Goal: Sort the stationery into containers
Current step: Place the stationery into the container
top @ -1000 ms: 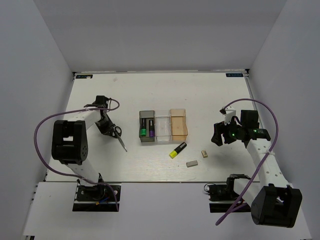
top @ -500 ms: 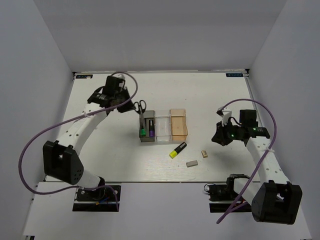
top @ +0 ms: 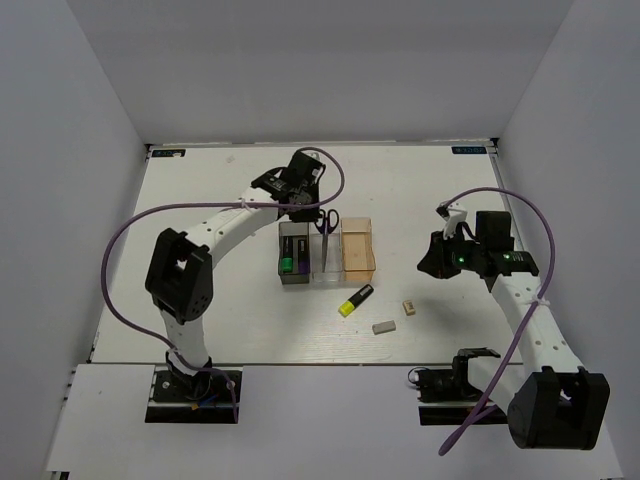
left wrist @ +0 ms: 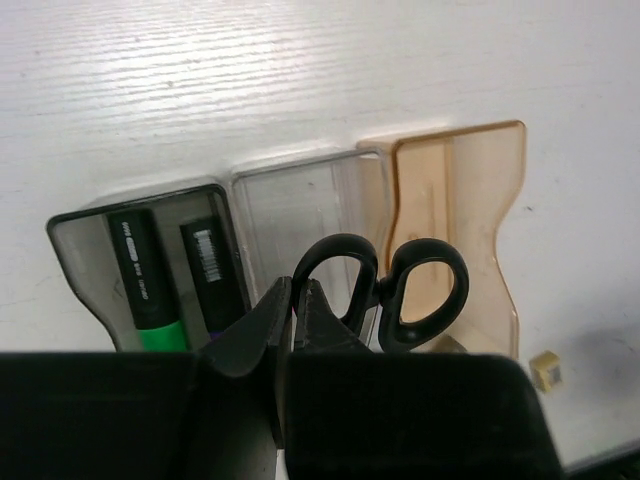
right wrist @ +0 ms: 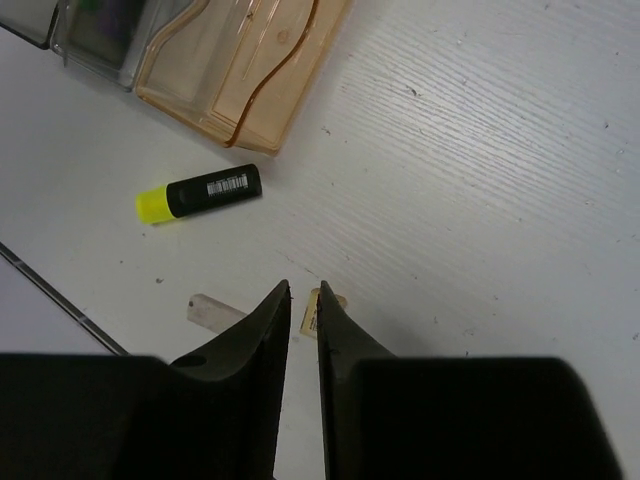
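Note:
My left gripper (top: pixel 306 206) is shut on the handles of the black-handled scissors (top: pixel 327 221), which hang blades-down over the clear bin (top: pixel 325 262). In the left wrist view the scissors' handles (left wrist: pixel 382 290) sit just past my left gripper (left wrist: pixel 297 297). The dark grey bin (top: pixel 281 262) holds a green highlighter (left wrist: pixel 141 285) and a purple one (left wrist: pixel 209 276). The orange bin (top: pixel 358 262) holds nothing. On the table lie a yellow highlighter (top: pixel 355 300), a beige eraser (top: pixel 408 308) and a grey eraser (top: pixel 384 326). My right gripper (right wrist: pixel 303 294) hovers over the beige eraser (right wrist: pixel 316 310), jaws narrowly apart, holding nothing.
The three bins stand in a row at the table's middle. The yellow highlighter (right wrist: pixel 200 195) lies just in front of the orange bin (right wrist: pixel 240 70), with the grey eraser (right wrist: pixel 215 310) nearer the front edge. White walls close in the table on three sides.
My left arm has carried the scissors from the table's left side to above the clear bin. My right gripper has narrowed from wide open and edged slightly left.

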Motion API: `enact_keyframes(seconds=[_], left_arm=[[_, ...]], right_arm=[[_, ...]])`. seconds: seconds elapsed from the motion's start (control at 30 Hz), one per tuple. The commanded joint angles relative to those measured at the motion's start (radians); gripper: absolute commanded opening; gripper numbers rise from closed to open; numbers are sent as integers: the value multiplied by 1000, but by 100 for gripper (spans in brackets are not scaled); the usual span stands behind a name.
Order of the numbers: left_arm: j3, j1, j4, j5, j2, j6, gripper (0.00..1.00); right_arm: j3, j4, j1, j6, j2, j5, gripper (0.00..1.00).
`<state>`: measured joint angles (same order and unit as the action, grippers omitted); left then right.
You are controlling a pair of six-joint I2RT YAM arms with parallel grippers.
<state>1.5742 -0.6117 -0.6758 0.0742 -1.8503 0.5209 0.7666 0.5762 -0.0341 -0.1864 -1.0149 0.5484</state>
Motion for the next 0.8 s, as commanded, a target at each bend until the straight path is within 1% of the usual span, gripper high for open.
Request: enact_keyframes(seconds=[0.0, 0.13, 0.3, 0.4, 0.47, 0.5, 0.53, 0.57, 0.6, 0.63, 0.67, 0.7, 0.73, 0.77], left_arm=[[32, -8, 38, 111, 2, -12, 0], [43, -23, 56, 164, -30, -19, 0], [75, -20, 62, 182, -59, -16, 0], [106, -17, 48, 191, -81, -19, 0], [103, -19, 50, 196, -86, -21, 0], [96, -20, 54, 193, -84, -19, 0], [89, -17, 53, 187, -86, -15, 0], [81, -23, 59, 185, -86, -16, 0], [63, -26, 62, 185, -79, -15, 5], [41, -28, 65, 185, -73, -16, 18], [18, -28, 79, 184, -63, -13, 23], [0, -26, 84, 184, -58, -12, 28], [-8, -26, 88, 182, -50, -10, 43], [-11, -25, 90, 180, -43, -10, 46]], right_arm=[[-9, -49, -3, 36, 15, -22, 20], [-13, -45, -6, 28, 9, -13, 22], [-18, -48, -6, 21, 2, -15, 28], [-20, -47, -9, 16, -10, -18, 28], [-20, -42, -10, 10, -14, -21, 34], [-21, -44, -15, 5, -19, -21, 39], [-23, -39, -18, -4, -22, -19, 54], [-21, -33, -20, -16, -31, -21, 60], [-20, -27, -23, -22, -37, -15, 63], [-9, -3, -26, -27, -43, -15, 65], [-7, 4, -29, -39, -65, -18, 65], [-4, 11, -32, -47, -71, -24, 63], [2, 33, -39, -60, -85, -30, 57], [3, 40, -47, -68, -91, -42, 55]])
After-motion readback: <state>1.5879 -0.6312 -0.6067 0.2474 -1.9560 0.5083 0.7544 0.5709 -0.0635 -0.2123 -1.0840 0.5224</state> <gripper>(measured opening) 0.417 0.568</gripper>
